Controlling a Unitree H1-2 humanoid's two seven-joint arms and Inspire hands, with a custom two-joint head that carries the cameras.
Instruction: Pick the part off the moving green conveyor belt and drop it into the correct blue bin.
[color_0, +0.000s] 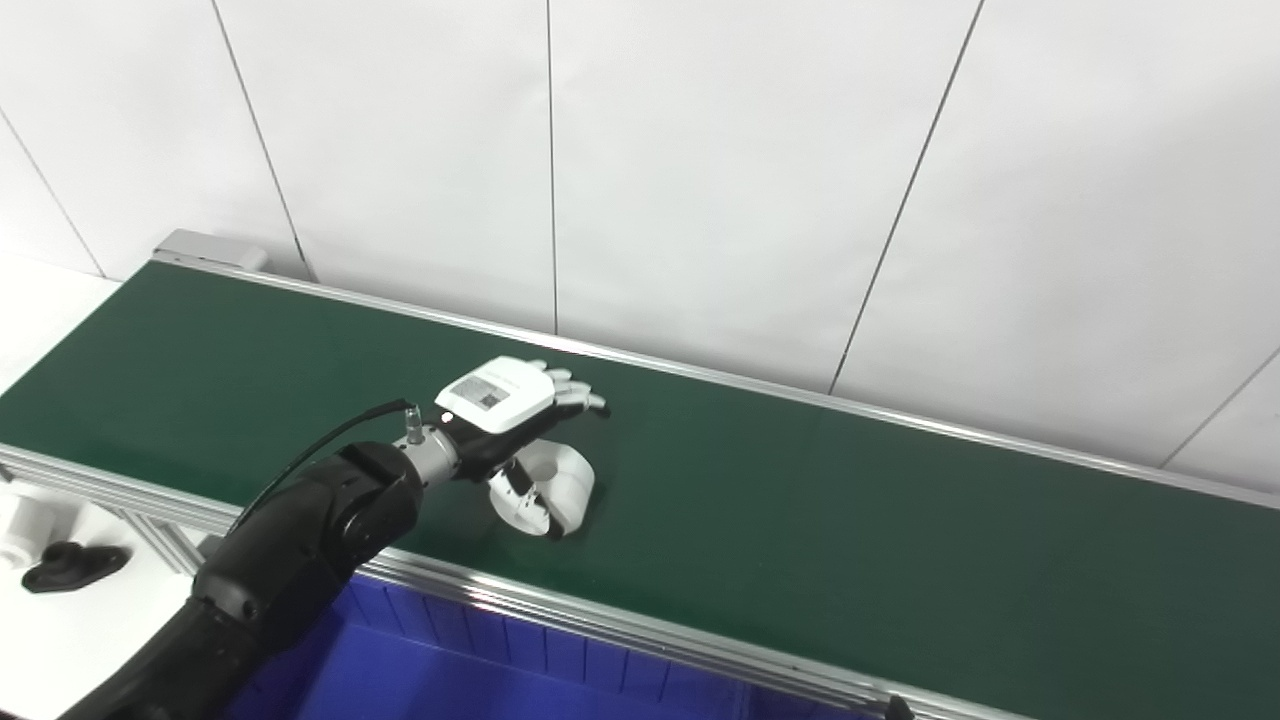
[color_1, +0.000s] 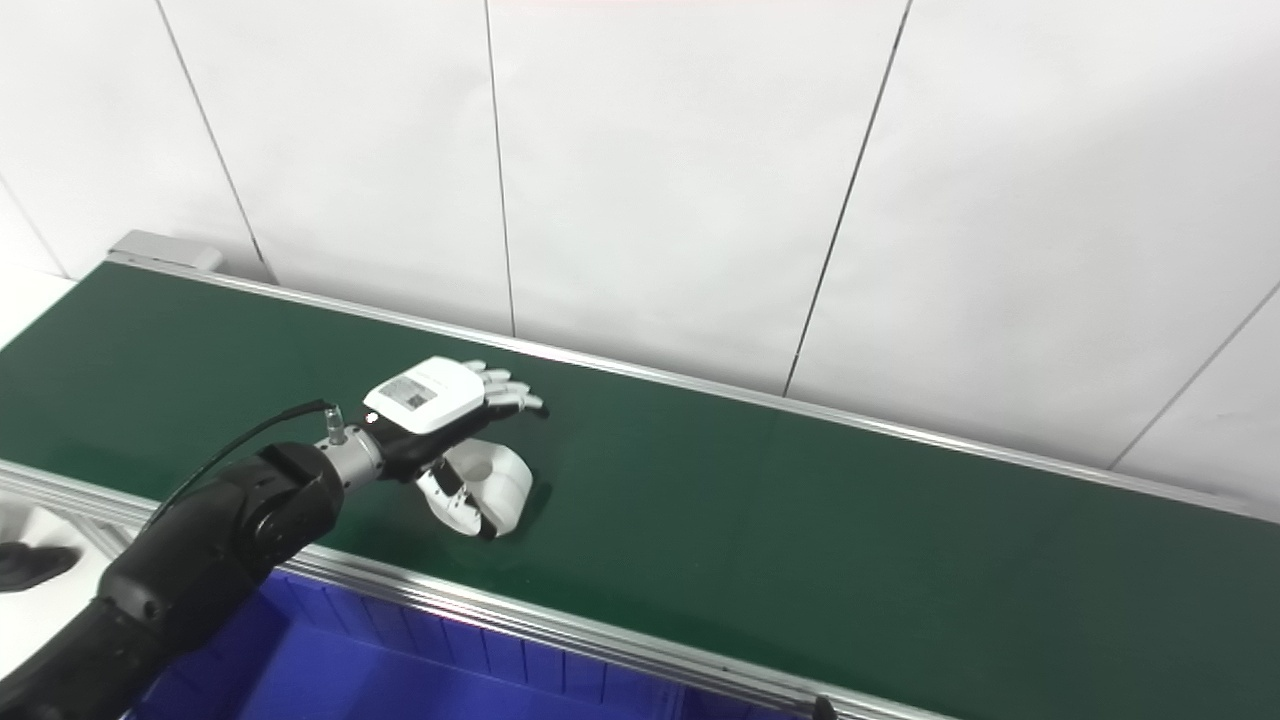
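1. My left hand (color_0: 505, 420) is out over the green conveyor belt (color_0: 800, 500), fingers (color_0: 575, 388) stretched forward and spread, thumb curled under.
2. The white ring-shaped part (color_0: 560, 485) lies on the belt beneath my palm, thumb against it, not gripped.
3. The blue bin (color_0: 480, 670) sits below the belt's near rail.

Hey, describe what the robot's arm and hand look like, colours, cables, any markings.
Only the left arm shows: glossy black rounded shells, a silver metal wrist collar, and a thin black cable looping to the wrist. The left hand has a white back plate bearing a grey square label, a black palm, and white fingers with dark tips.
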